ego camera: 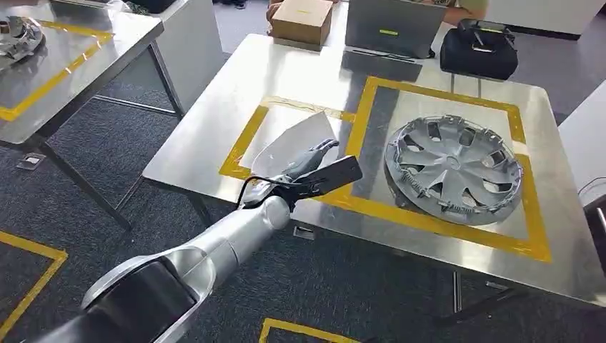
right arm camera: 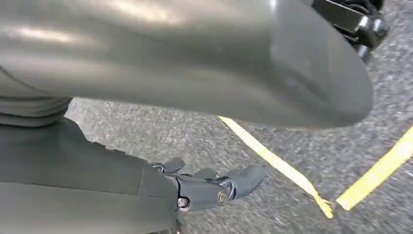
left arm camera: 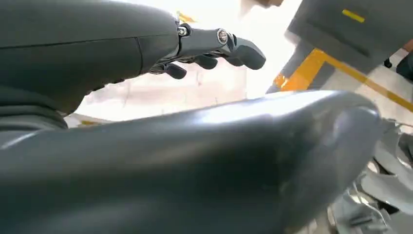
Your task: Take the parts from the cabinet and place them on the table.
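Note:
A pale, roughly triangular part (ego camera: pixel 294 140) lies flat inside the left yellow-taped square of the steel table (ego camera: pixel 214 136). My left hand (ego camera: pixel 313 168) hovers over its near edge, fingers (left arm camera: pixel 219 44) stretched out and apart from the thumb, with nothing between them. A silver wheel cover (ego camera: pixel 453 168) lies in the right taped square, and its edge (left arm camera: pixel 384 180) is seen beyond the thumb in the left wrist view. My right hand (right arm camera: pixel 209 187) hangs over the grey carpet, fingers extended and holding nothing.
A cardboard box (ego camera: pixel 304 20), a grey laptop (ego camera: pixel 393 25) and a black bag (ego camera: pixel 479 51) stand along the table's far edge. A second steel table (ego camera: pixel 78 64) at the left carries another silver part (ego camera: pixel 18 36). Yellow tape lines (right arm camera: pixel 272 158) cross the floor.

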Tool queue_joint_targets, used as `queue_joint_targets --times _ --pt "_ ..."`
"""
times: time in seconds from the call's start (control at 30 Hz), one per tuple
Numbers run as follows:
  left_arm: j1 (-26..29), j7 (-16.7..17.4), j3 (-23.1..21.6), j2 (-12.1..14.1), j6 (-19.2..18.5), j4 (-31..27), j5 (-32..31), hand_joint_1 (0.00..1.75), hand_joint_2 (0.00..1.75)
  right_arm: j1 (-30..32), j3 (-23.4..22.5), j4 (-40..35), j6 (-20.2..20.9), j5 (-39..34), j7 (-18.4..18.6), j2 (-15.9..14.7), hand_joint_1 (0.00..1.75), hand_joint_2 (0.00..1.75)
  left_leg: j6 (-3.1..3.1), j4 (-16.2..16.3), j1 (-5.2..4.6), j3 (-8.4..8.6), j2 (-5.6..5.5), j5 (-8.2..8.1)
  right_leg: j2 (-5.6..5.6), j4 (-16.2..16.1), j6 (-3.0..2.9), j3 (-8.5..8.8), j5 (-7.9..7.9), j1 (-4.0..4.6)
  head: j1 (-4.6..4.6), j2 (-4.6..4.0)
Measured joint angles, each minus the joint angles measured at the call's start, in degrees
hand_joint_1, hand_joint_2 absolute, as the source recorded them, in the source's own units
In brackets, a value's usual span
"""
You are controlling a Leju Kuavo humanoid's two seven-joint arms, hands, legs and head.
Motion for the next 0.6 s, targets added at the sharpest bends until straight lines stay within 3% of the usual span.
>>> queue_joint_targets --times 0.03,0.07,0.1,0.13,0.23,0.27,0.3,0.37,0.4,0.43,0.47,0.5,0.53,0.57,0.6 --pt "0.0 0.0 -0.4 -0.1 0.0 -0.4 0.9 0.00 0.00 -0.2 0.0 0.0 0.1 0.1 0.0 0.0 0.00 0.00 -0.10 0.1 0.00 -0.50 -0.02 0.36 0.07 -5.5 -0.37 3.64 2.19 0.11 0.02 0.00" --pt "0.0 0.0 -0.7 -0.2 0.1 -0.6 1.6 0.00 0.00 -0.4 0.0 0.0 0.2 0.2 -0.1 0.0 0.00 0.00 -0.24 0.2 -0.05 -0.72 -0.08 0.69 0.24 -10.8 -0.90 7.11 3.17 0.32 0.04 0.00" --pt "0.0 0.0 -1.0 -0.2 0.2 -0.9 2.3 0.00 0.00 -0.7 0.0 0.0 0.2 0.2 -0.1 -0.1 0.00 0.00 -0.57 0.0 -0.16 -1.11 0.03 1.11 0.36 -13.9 -1.41 9.07 1.36 0.54 0.00 0.00" --pt "0.0 0.0 -1.4 -0.2 0.2 -1.0 3.0 0.00 0.00 -0.9 0.0 0.0 0.2 0.2 -0.2 -0.2 0.00 0.00 -0.93 -0.2 -0.01 -1.06 0.06 1.56 0.35 -14.3 -1.27 8.78 2.16 0.75 -0.02 0.00" --pt "0.0 -0.1 -2.5 -0.5 0.3 -1.1 5.2 0.00 0.00 -1.0 0.0 0.0 0.2 1.1 -0.1 -0.3 0.00 0.00 -2.06 -1.1 -0.02 -1.15 -0.18 3.18 0.23 -15.2 -2.34 8.23 3.63 1.02 0.04 0.00" --pt "0.0 -0.1 -3.0 -0.3 0.6 -1.1 6.2 0.00 0.00 -1.1 0.3 0.0 0.4 2.0 -0.1 -0.2 0.00 0.00 -2.29 -0.8 0.07 -1.59 -0.18 2.31 -0.64 -15.7 -2.62 8.04 4.45 0.26 0.09 0.00" --pt "-0.1 0.0 -3.5 -0.2 0.8 -1.1 6.9 0.00 0.00 -1.3 0.5 0.0 0.5 2.4 -0.1 -0.2 0.00 0.00 -2.53 1.1 -0.03 -2.43 -0.10 -0.40 -0.61 -15.9 -3.14 7.59 5.01 0.26 -0.22 0.00" --pt "-0.1 0.0 -4.5 -0.2 1.0 -1.1 8.1 0.00 0.00 -1.4 0.6 0.0 0.6 2.6 -0.1 -0.2 0.00 0.00 -3.21 9.9 0.37 -4.94 -0.08 -6.69 -1.29 -15.9 -3.32 6.50 5.86 0.20 -0.55 0.00" --pt "-0.1 0.0 -4.9 -0.1 1.2 -1.1 8.6 0.00 0.00 -1.4 0.6 0.0 0.6 2.6 0.0 -0.2 0.00 0.00 -3.52 14.3 0.48 -6.16 -0.07 -8.75 -1.76 -15.8 -3.31 5.85 6.30 0.20 -0.55 0.00" --pt "0.0 0.0 -5.4 -0.1 1.3 -1.0 9.2 0.00 0.00 -1.4 0.6 0.0 0.6 2.6 0.0 -0.3 0.00 0.00 -3.78 17.2 0.68 -6.62 -0.04 -9.10 -2.24 -15.6 -3.24 5.15 6.72 0.17 -0.59 0.00" --pt "0.0 0.0 -5.8 0.0 1.3 -1.0 9.5 0.00 0.00 -1.4 0.6 0.0 0.6 2.6 0.1 -0.3 0.00 0.00 -3.98 17.4 0.87 -5.87 0.01 -7.95 -2.76 -15.5 -3.14 4.52 7.08 0.14 -0.59 0.00" --pt "0.0 0.0 -6.1 0.0 1.4 -1.0 10.0 0.00 0.00 -1.5 0.6 0.0 0.6 2.6 0.3 -0.3 0.00 0.00 -4.19 15.6 1.06 -4.09 0.13 -5.99 -3.28 -15.2 -2.95 3.94 7.35 0.04 -0.59 0.00" --pt "0.0 0.0 -6.5 0.0 1.6 -1.0 10.4 0.00 0.00 -1.5 0.6 0.0 0.6 2.6 0.4 -0.3 0.00 0.00 -4.42 11.3 1.20 -0.92 0.65 -3.82 -3.94 -14.9 -2.66 3.33 7.58 -0.15 -0.59 0.00" --pt "-0.1 0.0 -7.0 0.0 1.7 -1.1 10.7 0.00 0.00 -1.5 0.6 0.0 0.6 2.6 0.6 -0.3 0.00 0.00 -4.66 6.0 1.33 2.80 1.94 -2.74 -4.52 -14.4 -2.44 2.93 7.71 -0.30 -0.61 0.00" --pt "-0.2 0.0 -7.3 -0.1 1.8 -1.3 10.9 0.00 0.00 -1.5 0.6 0.0 0.6 2.6 0.6 -0.4 0.00 0.00 -4.97 1.8 0.86 5.48 4.09 -4.78 -4.88 -14.1 -2.10 2.46 7.86 -0.03 -0.72 0.00"
